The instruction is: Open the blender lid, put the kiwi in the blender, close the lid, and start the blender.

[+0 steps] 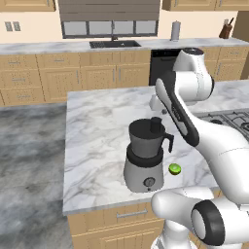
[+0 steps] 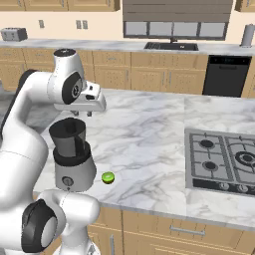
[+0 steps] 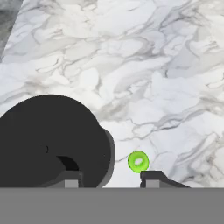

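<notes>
Hovering above the blender (image 1: 144, 163), the end effector (image 3: 109, 178) stood spread and empty, the lid (image 3: 50, 140) still shut at its ten o'clock. The kiwi (image 3: 138, 161) lay on the desk (image 1: 97, 126) just beside the base, at one o'clock.
</notes>
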